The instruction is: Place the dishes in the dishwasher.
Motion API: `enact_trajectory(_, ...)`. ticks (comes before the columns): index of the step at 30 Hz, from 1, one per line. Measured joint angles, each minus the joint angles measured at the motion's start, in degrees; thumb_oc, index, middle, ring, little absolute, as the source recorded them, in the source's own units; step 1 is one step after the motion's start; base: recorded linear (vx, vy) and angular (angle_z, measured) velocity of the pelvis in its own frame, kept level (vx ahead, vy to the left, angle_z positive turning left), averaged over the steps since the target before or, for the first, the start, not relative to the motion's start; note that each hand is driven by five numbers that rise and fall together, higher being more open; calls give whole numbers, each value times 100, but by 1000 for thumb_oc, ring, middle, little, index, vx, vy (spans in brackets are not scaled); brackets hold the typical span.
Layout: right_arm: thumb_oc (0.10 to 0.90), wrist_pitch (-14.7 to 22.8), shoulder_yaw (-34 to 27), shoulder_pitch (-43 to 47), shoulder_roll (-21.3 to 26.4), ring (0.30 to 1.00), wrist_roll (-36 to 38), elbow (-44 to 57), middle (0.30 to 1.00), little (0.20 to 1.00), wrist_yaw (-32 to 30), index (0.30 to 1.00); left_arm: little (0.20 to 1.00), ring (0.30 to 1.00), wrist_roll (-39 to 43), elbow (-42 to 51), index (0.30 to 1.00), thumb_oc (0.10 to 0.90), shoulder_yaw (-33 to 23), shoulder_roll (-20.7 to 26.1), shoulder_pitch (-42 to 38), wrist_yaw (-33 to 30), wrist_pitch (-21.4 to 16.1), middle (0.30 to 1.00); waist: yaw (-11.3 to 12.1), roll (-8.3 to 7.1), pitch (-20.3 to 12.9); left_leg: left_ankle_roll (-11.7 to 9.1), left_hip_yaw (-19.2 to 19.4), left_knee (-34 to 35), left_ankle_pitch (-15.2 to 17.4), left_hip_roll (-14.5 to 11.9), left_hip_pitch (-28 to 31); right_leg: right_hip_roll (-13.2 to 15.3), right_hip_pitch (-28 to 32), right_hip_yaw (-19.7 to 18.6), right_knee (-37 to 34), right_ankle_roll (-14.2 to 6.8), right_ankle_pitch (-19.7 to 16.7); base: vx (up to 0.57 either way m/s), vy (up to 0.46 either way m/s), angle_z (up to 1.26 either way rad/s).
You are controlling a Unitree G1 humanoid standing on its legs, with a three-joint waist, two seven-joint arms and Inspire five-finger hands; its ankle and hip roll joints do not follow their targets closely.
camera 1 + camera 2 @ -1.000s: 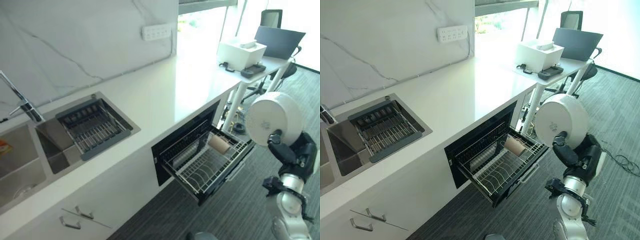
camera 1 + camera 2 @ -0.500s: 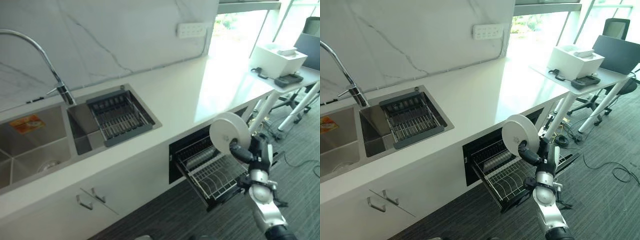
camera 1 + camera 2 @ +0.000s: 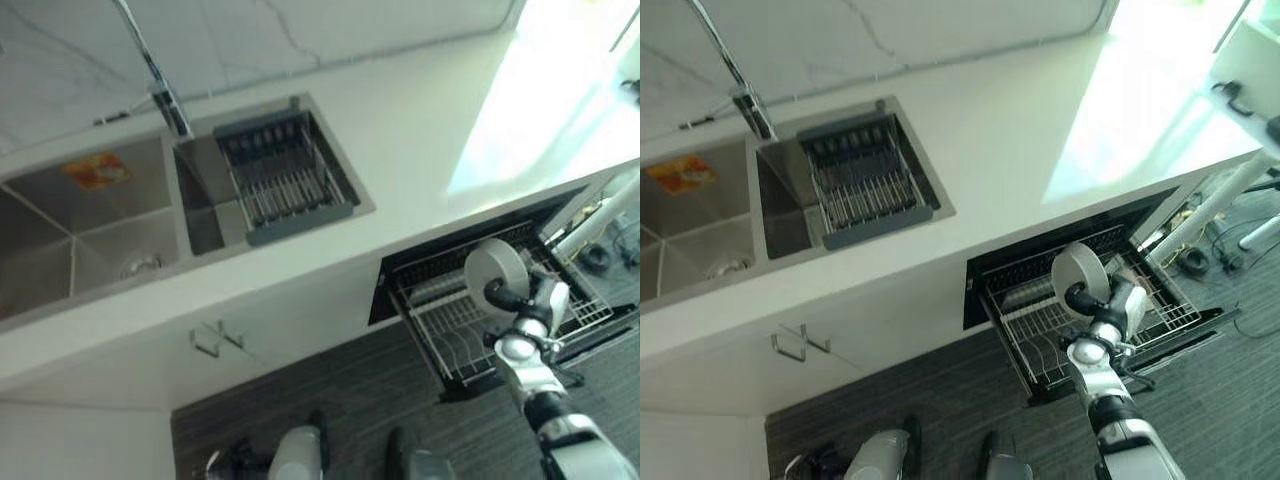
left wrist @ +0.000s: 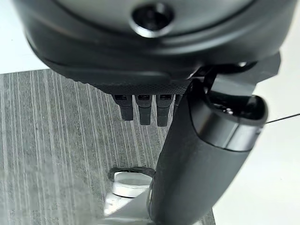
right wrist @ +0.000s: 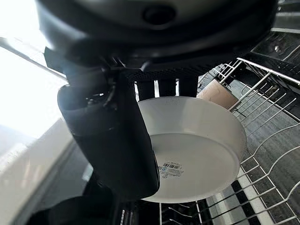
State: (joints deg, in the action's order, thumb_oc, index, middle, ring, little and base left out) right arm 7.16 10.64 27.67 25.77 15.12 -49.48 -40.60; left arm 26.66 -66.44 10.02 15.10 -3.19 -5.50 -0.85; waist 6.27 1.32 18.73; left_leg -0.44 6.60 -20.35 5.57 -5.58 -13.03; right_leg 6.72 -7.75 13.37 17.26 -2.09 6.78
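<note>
Plate (image 3: 497, 273), white and on edge, sits clamped in the right hand (image 3: 527, 300) above the dishwasher rack (image 3: 580, 318) just beneath it, so lowering it between the tines looks next.

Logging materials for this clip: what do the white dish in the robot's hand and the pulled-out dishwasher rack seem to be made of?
The round white dish pinched in the right hand looks like glazed ceramic, possibly melamine: smooth, opaque, faintly glossy, with a raised foot ring and a label on its underside. The pulled-out dishwasher rack looks like pale coated or plated steel wire: thin light rods forming a grid with upright tines.
</note>
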Motion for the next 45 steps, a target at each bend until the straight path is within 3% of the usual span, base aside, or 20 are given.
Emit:
enact_trajectory(4,400,5,172,62,-31,300,-122,-239,300,300,-331,300,900,900,1,-41,900,800,-6,48,-47,-2,-5,900,161,-28,314,7,-88,-36,4,12,-93,7,6,96,-28,6,1,-8,-9,13)
enact_trajectory(11,400,-662,363,483,24,300,-1226,-767,300,300,-1185,300,900,900,15,-148,900,800,174,229,-128,105,-172,900,197,81,522,56,-131,-26,-28,94,-162,67,-51,125,-37,-31,-23,-64,-27,3)
enact_trajectory(17,400,-1403,851,1608,553,300,-1678,-1168,300,300,-2172,300,900,900,251,76,900,800,610,236,-681,128,-339,900,220,440,1097,138,-158,-74,-229,167,-706,110,-617,111,60,-22,-200,-145,5,2)
enact_trajectory(20,400,-1656,883,1702,630,300,-1678,-1249,300,300,-2411,300,900,900,431,100,900,800,682,203,-718,117,-429,900,219,578,1171,200,-138,-69,-269,268,-854,204,-825,85,187,-48,-200,-136,46,3)
enact_trajectory(25,400,-1856,755,1787,620,300,-1433,-1707,300,300,-2526,300,900,900,478,178,900,800,834,209,-733,109,-521,900,265,638,1185,337,-90,-22,-359,451,-1029,409,-1155,-17,461,-117,-148,-132,33,5)
enact_trajectory(31,400,-1750,632,2198,658,300,-1228,-2109,300,300,-2553,300,900,900,642,325,900,800,832,214,-734,119,-555,900,319,642,1183,369,-94,72,-526,603,-1325,583,-1584,-75,719,-127,-112,-83,17,9)
enact_trajectory(33,800,-1701,641,2223,656,900,-1199,-2107,900,900,-2552,900,900,900,644,329,900,800,834,214,-707,120,-548,900,342,650,1178,362,-139,110,-590,630,-1399,574,-1674,-117,767,-130,-114,-59,43,11)
enact_trajectory(34,800,-1630,644,2252,651,900,-1160,-2102,900,900,-2543,900,900,900,644,346,900,800,837,214,-688,123,-548,900,346,651,1178,361,-142,134,-621,644,-1428,583,-1728,-129,791,-130,-114,-41,47,9)
enact_trajectory(37,800,-1195,667,2285,451,900,-902,-2097,900,900,-2069,900,900,900,643,346,900,800,832,214,-630,135,-550,900,339,668,1167,367,-174,172,-679,669,-1483,575,-1790,-160,803,-124,-117,-32,40,6)
enact_trajectory(39,800,-960,750,2309,394,900,-346,-2097,900,900,-851,900,900,900,641,423,900,800,788,217,-618,163,-558,900,337,668,1167,364,-192,168,-680,667,-1482,566,-1777,-157,792,-122,-119,-6,-5,2)
enact_trajectory(40,800,-657,841,2316,418,900,228,-2104,900,900,-130,900,900,900,637,435,900,800,718,225,-630,232,-541,900,316,667,1167,365,-210,156,-681,659,-1479,547,-1752,-157,780,-115,-124,-3,-23,5)
enact_trajectory(42,800,-277,958,2319,830,900,518,-2060,900,900,1563,900,900,900,626,478,900,800,544,254,-692,343,-489,900,227,661,1170,364,-238,149,-681,654,-1419,522,-1664,-163,753,-101,-133,45,-59,4)
enact_trajectory(45,800,-320,1638,2380,1081,900,590,-2085,900,900,3542,900,900,900,564,586,900,800,535,434,-767,385,-321,900,164,645,1171,313,-250,175,-638,592,-1132,482,-1351,-161,714,-98,-124,68,-88,-4)
